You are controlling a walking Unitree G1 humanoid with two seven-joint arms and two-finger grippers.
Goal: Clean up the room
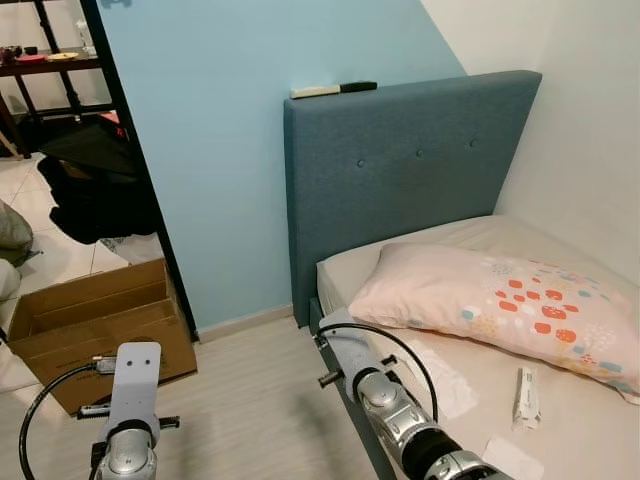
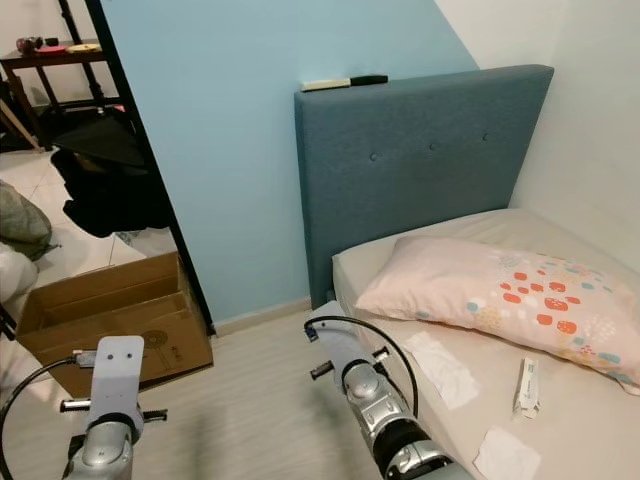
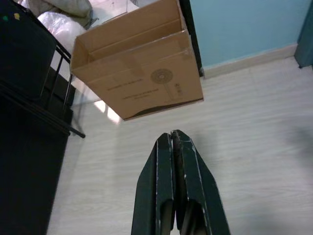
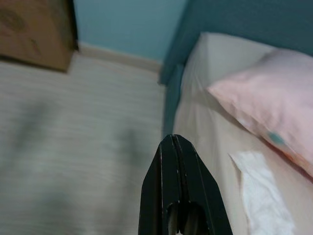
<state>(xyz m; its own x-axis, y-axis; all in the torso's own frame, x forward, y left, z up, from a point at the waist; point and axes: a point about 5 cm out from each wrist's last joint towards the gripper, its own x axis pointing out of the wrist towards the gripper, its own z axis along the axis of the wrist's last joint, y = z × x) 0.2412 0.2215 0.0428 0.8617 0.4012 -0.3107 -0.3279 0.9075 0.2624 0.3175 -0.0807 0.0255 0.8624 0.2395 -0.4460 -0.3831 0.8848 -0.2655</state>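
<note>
A bed (image 1: 560, 420) with a blue headboard (image 1: 410, 170) stands to my right, a pink patterned pillow (image 1: 500, 300) at its head. On the sheet lie a white tissue (image 2: 440, 367), a small white tube-like packet (image 2: 527, 387) and another white tissue (image 2: 505, 455). My right gripper (image 4: 177, 142) is shut and empty, over the floor beside the bed's edge. My left gripper (image 3: 173, 139) is shut and empty above the wooden floor, short of an open cardboard box (image 3: 142, 73). Both silver arms hang low in the eye views.
The cardboard box (image 1: 95, 320) sits by a dark door frame (image 1: 140, 170). Beyond the doorway are dark bags (image 1: 95, 190) and a shelf (image 1: 50, 65). A white-and-black item rests on top of the headboard. A black rack (image 3: 29, 98) stands by my left arm.
</note>
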